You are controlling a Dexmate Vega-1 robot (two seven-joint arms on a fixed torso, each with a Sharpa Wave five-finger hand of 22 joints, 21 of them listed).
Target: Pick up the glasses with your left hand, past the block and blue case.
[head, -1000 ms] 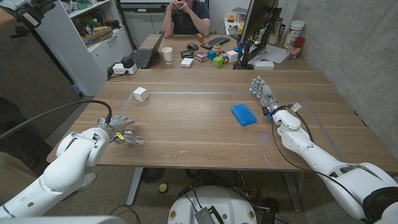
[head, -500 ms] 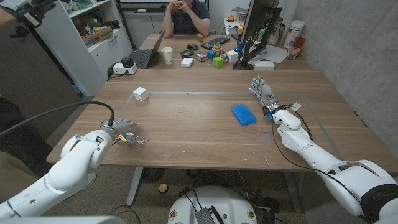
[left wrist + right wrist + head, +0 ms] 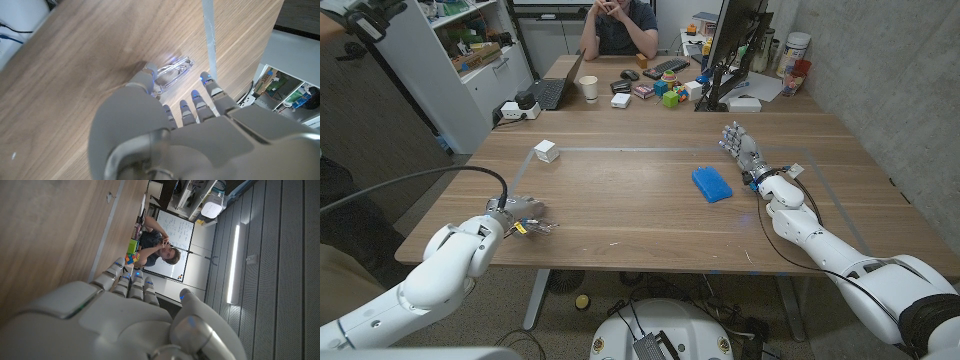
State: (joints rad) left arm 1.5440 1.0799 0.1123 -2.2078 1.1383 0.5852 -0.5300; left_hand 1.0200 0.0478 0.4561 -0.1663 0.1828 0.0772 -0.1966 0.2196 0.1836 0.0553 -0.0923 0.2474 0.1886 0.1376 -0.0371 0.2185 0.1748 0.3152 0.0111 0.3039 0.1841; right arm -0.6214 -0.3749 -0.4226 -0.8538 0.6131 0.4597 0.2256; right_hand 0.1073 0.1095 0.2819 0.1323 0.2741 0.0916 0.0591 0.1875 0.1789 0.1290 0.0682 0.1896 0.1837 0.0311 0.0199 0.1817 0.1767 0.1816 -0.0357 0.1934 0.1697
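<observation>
Glasses (image 3: 170, 75) on the table (image 3: 620, 190), right at the left hand's (image 3: 520, 214) fingertips (image 3: 149, 76) (contact not clear). Block (image 3: 546, 151) beyond that hand, farther in. Case (image 3: 711, 184) well off toward the right hand (image 3: 743, 150), just beside it.

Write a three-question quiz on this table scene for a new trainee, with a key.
1. True or false: the blue case lies nearer the right hand than the left hand.
2. Which hand is at the glasses? A) left B) right C) neither
3. Fill in: the white block stands beside a strip of ____ on the table.

Key: 1 true. 2 A; the left wrist view shows the thumb against the clear frame, though a firm grip cannot be told. 3 tape.
</observation>
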